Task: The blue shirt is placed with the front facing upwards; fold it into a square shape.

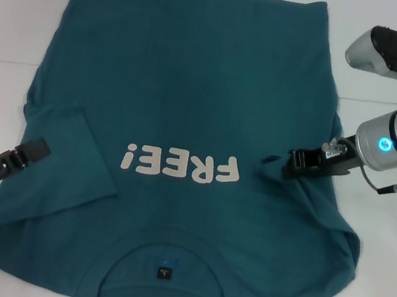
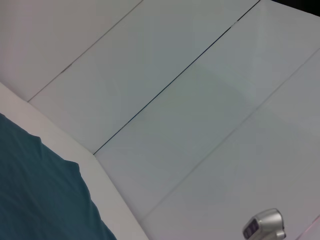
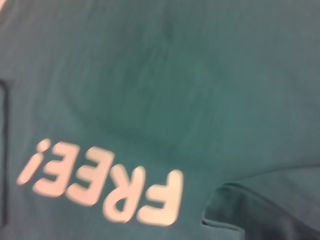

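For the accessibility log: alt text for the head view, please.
A blue shirt lies front-up on a white table, both sleeves folded inward. The right claw is at the right sleeve fold; the left claw hovers over the left sleeve.

Three cameras: one overhead, two on the wrists

The head camera looked down from above on the whole blue shirt (image 1: 191, 101) on the white table (image 1: 9, 2). The right wrist camera was very close to the cloth and shared the "FREE!" lettering (image 3: 105, 192) with the head view. The left wrist camera faced outward across the table edge (image 2: 75, 150) toward the white wall panels, catching only a shirt corner.
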